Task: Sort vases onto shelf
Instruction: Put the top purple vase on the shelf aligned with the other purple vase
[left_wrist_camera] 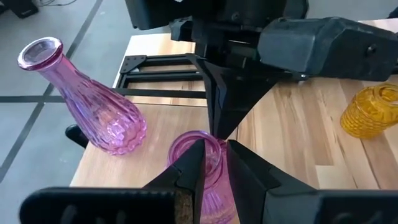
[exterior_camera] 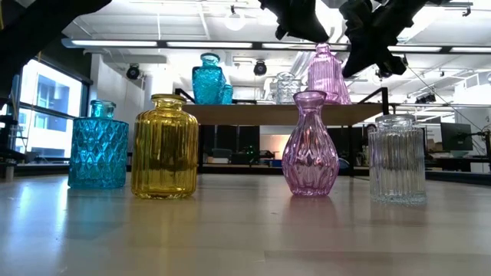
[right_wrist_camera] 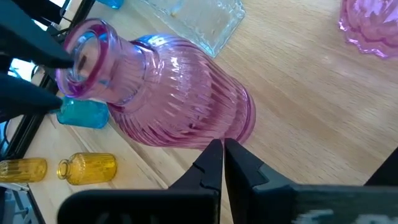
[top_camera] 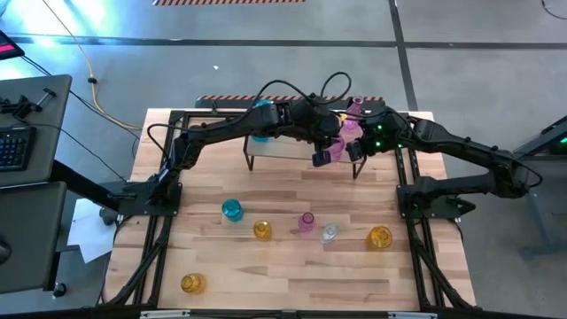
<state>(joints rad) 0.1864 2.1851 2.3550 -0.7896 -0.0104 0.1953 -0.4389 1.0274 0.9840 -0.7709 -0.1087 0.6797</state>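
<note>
A ribbed pink vase (right_wrist_camera: 180, 99) is at the shelf (exterior_camera: 284, 113), at its right end. My left gripper (left_wrist_camera: 216, 148) is part open on its mouth. My right gripper (right_wrist_camera: 222, 148) is shut, its tips close by the vase's lower body. Also on the shelf are a tall pink vase (left_wrist_camera: 87, 106), a clear vase (right_wrist_camera: 199, 15) and teal vases (exterior_camera: 207, 77). On the table stand a teal vase (top_camera: 231, 210), a yellow one (top_camera: 262, 230), a pink one (top_camera: 306, 221), a clear one (top_camera: 330, 233) and two more yellow ones (top_camera: 379, 237) (top_camera: 192, 283). My left gripper holds the ribbed pink vase by its rim (left_wrist_camera: 183, 142), one finger (right_wrist_camera: 59, 59) inside the mouth and one outside the neck, coming from above. The vase's base is at the shelf board; whether it rests there I cannot tell. My right gripper's shut tips are beside the vase's lower body (right_wrist_camera: 217, 124); whether they touch I cannot tell.
Both arms meet over the shelf's right end (top_camera: 354, 142), close together. The shelf's black legs (top_camera: 251, 164) stand on the far half of the table. Black frame rails (top_camera: 412, 213) run along both table sides. The row of table vases fills the middle of the near half.
</note>
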